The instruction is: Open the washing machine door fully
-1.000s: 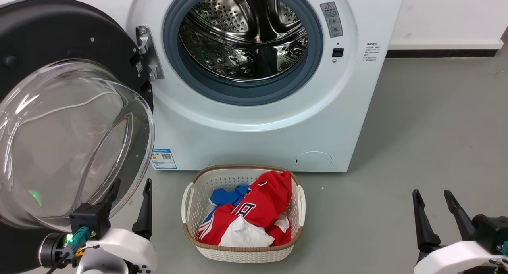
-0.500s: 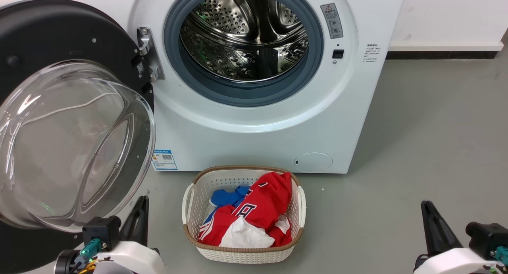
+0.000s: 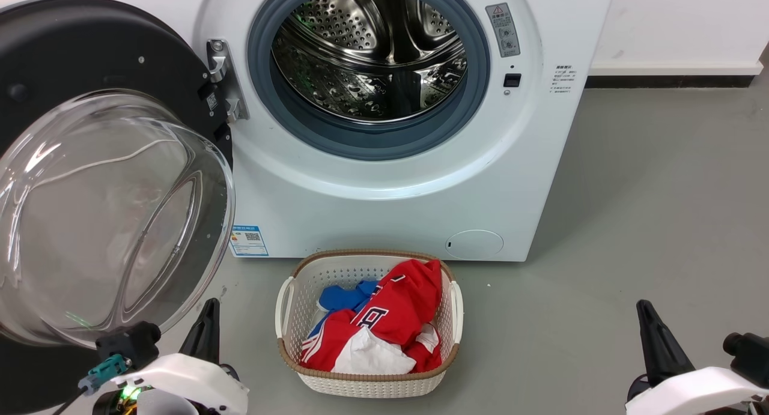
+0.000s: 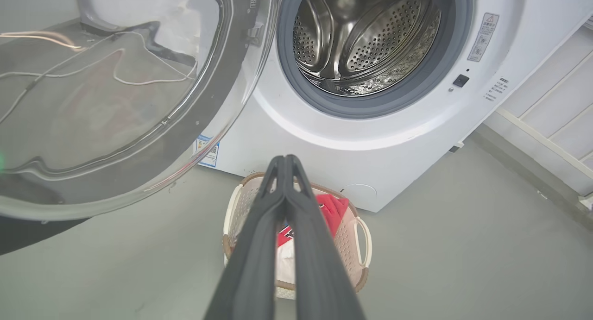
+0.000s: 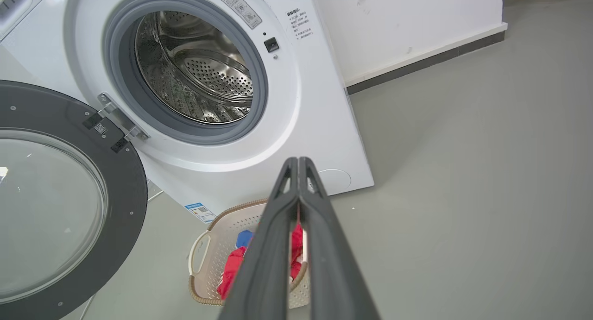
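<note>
The white washing machine (image 3: 390, 205) faces me with its steel drum (image 3: 372, 48) exposed. The washing machine door (image 3: 90, 48), a black disc with a bulging glass bowl (image 3: 108, 217), hangs swung out to the left on its metal hinge (image 3: 223, 78). My left gripper (image 3: 210, 307) is shut on nothing, low at the bottom left, just below and right of the glass bowl, not touching it. The left wrist view has its tips (image 4: 283, 159) meeting, with the door (image 4: 116, 102) up to the left. My right gripper (image 3: 641, 307) (image 5: 297, 160) is shut and empty at the bottom right, far from the door (image 5: 127, 185).
A white laundry basket (image 3: 372, 253) with red, blue and white clothes stands on the grey floor right in front of the machine, between my two arms. A white wall with a dark baseboard (image 3: 667, 78) runs behind to the right, with open floor there.
Both grippers went from open to shut and sank lower toward the bottom edge of the head view. The door and basket have not moved.
</note>
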{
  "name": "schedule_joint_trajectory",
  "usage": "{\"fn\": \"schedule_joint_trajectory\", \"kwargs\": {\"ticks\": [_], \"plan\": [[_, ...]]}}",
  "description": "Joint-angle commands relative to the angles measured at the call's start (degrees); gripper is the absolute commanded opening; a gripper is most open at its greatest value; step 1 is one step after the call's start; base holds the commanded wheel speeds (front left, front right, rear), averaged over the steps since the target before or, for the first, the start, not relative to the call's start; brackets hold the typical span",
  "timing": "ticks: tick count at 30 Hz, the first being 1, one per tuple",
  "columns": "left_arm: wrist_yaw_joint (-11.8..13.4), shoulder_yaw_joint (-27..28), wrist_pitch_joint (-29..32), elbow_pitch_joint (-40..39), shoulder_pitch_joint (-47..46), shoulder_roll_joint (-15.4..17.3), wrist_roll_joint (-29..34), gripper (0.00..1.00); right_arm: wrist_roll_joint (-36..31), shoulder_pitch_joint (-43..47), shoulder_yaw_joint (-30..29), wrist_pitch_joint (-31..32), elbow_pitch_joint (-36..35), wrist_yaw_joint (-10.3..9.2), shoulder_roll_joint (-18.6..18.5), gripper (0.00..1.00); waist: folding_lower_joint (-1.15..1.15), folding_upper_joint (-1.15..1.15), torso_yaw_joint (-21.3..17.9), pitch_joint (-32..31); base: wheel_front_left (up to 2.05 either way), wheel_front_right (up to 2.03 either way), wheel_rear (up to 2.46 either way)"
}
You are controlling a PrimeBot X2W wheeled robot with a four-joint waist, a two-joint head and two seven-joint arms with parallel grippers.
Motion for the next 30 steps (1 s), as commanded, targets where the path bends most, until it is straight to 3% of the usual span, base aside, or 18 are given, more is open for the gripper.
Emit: {"fn": "schedule_joint_trajectory", "kwargs": {"ticks": [1,30], "plan": [[-0.47,1.13,0.39,-0.58,-1.76,-0.04,-1.58,0.0,2.28,-1.78,-0.13,0.25,-0.48,0.01,-0.01,0.0,0.0,0.0,-0.01,0.02,0.0,0.0,0.0],[-5.66,8.4,5.35,0.84,-2.89,-5.71,-20.62,0.0,26.93,-5.55,-0.53,2.52,3.49,0.01,-0.02,0.0,0.0,0.0,-0.19,0.46,0.0,0.0,0.0]]}}
